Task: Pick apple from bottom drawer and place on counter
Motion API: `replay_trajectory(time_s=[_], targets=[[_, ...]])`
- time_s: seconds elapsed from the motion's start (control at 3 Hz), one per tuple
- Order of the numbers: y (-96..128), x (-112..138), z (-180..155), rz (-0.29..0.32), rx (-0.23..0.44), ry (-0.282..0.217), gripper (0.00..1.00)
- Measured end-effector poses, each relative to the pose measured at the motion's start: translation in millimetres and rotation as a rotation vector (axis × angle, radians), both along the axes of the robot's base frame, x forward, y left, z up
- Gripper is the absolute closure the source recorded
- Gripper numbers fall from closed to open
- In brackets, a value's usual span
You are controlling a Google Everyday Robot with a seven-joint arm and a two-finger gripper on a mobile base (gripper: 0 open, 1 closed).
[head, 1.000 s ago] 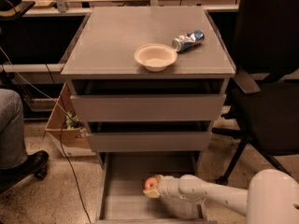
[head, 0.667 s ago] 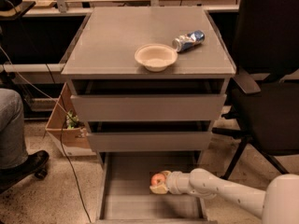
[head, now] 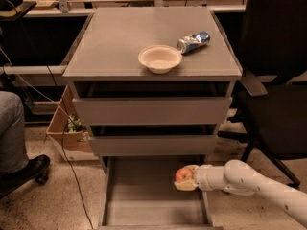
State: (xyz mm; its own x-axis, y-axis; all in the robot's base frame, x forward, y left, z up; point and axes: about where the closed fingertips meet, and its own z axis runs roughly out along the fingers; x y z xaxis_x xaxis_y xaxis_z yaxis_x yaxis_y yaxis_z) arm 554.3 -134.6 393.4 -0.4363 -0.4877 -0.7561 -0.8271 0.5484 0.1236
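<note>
The small red-orange apple [head: 183, 175] sits between the fingers of my gripper [head: 185, 178], held above the right side of the open bottom drawer [head: 144, 195]. My white arm reaches in from the lower right. The gripper is shut on the apple. The counter [head: 124, 37] is the grey top of the cabinet, well above the gripper.
A cream bowl [head: 160, 58] and a crushed blue-silver can [head: 194, 41] lie on the counter. Two shallower drawers [head: 151, 110] are slightly open above. A black chair [head: 278, 95] stands right; a person's leg and shoe [head: 19, 152] and a cardboard box [head: 67, 128] are left.
The gripper with the apple has moved up and to the right, from low over the drawer floor toward the drawer's right wall.
</note>
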Motion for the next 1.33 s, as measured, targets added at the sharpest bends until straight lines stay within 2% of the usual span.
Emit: replay_trajectory(time_s=[0.33, 0.67, 1.0, 1.33], targets=[[2, -1, -3, 0.002, 0.003, 0.005, 1.0], [12, 0, -7, 0.019, 0.001, 0.035, 1.0], [10, -11, 48, 0.0, -0.003, 0.04, 1.0], [-2, -10, 127, -0.008, -0.047, -0.035, 1.0]])
